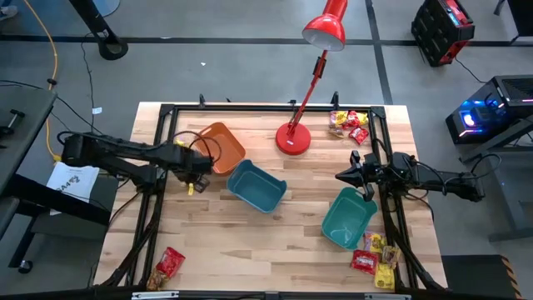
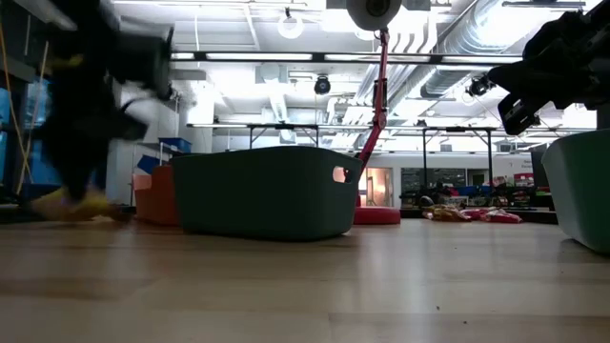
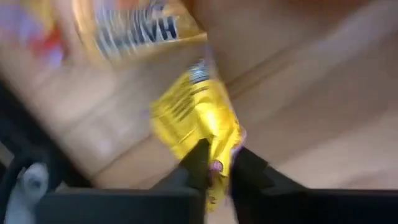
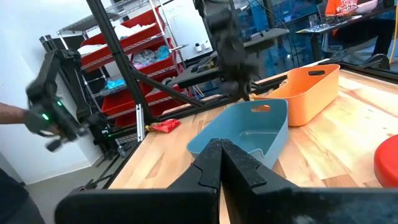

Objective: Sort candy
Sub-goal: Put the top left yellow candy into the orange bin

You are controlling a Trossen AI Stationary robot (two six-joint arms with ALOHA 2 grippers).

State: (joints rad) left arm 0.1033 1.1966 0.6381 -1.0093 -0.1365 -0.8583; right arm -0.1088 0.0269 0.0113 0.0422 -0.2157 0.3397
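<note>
My left gripper is low over the table just left of the orange bin, shut on a yellow candy packet. A second orange-yellow packet shows blurred beyond it. My right gripper is shut on nothing and hangs in the air over the far edge of the teal bin. The blue bin stands between the two arms. Candy piles lie on the table at the far right, near right and near left. My left gripper pinches the yellow packet between its two fingers at one end of the wrapper. The rest of the packet sticks out past the fingertips. Whether it touches the table, I cannot tell.
The red desk lamp stands on its base at the far middle, its head reaching beyond the table. A black frame runs around the table edges. Bare wood lies in the near middle.
</note>
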